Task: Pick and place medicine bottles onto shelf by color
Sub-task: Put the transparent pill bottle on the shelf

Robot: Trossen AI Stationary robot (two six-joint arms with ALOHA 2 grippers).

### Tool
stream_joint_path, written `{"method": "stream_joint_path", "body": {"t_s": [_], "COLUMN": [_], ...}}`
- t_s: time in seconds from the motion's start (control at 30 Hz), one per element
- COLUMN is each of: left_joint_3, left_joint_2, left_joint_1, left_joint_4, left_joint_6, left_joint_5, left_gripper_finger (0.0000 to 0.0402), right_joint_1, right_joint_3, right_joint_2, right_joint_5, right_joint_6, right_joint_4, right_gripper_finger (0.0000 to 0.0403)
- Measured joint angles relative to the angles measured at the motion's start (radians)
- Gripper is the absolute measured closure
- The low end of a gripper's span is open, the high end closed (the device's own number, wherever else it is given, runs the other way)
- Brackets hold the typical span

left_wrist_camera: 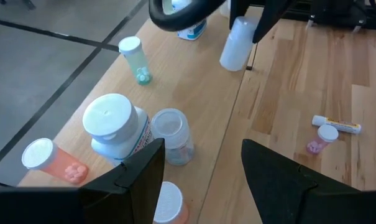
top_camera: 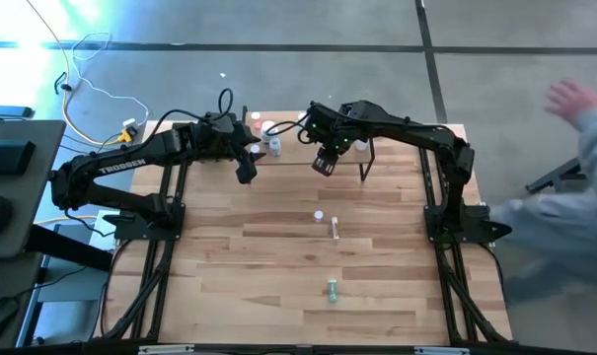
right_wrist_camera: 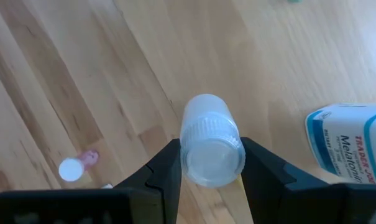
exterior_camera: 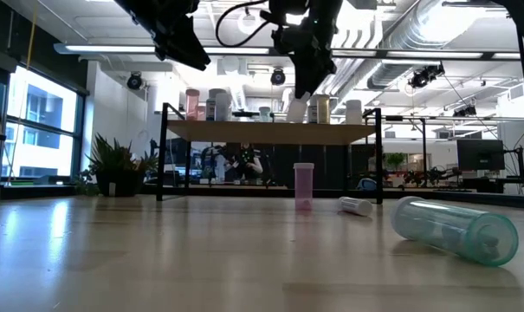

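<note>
Wood surface (top_camera: 278, 296): green bottle (top_camera: 332, 290) lies nearest; white tube (top_camera: 335, 229) and pink bottle (top_camera: 319, 215) lie farther in.
Right gripper (right_wrist_camera: 209, 163): clamped on a white bottle (right_wrist_camera: 209, 146), above the shelf (left_wrist_camera: 194, 74) edge.
Left gripper (left_wrist_camera: 203, 168): spread, empty, over shelved bottles.
Risk: release near the edge may tip the bottle off or knock the Melatonin jar (right_wrist_camera: 352, 143).

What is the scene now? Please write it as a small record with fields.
right gripper: shut on a white bottle, held above the shelf
left gripper: open, empty, over the shelf's other end
on the shelf: several bottles, among them a white jar and a green vial
on the table: pink vial upright; green bottle and small white vial lying
person: beside the table
</note>
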Motion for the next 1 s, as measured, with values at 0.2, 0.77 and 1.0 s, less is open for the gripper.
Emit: {"method": "stream_joint_path", "body": {"t_s": [0.2, 0.77, 1.0], "left_joint_3": [0.0, 0.0, 0.0], "left_joint_2": [0.0, 0.0, 0.0], "left_joint_1": [0.0, 0.0, 0.0], "left_joint_4": [0.0, -0.001, -0.001], "left_joint_6": [0.0, 0.0, 0.0], "left_joint_5": [0.0, 0.001, 0.001], "left_gripper_finger": [0.0197, 0.0197, 0.0197], "right_joint_1": [0.0, -0.001, -0.002], "right_joint_3": [0.0, 0.0, 0.0], "right_joint_2": [0.0, 0.0, 0.0], "right_joint_5": [0.003, 0.055, 0.115], "right_joint_6": [0.013, 0.026, 0.025], "right_joint_4": [-0.003, 0.03, 0.048], "right_gripper_finger": [0.0281, 0.0228, 0.0224]}}
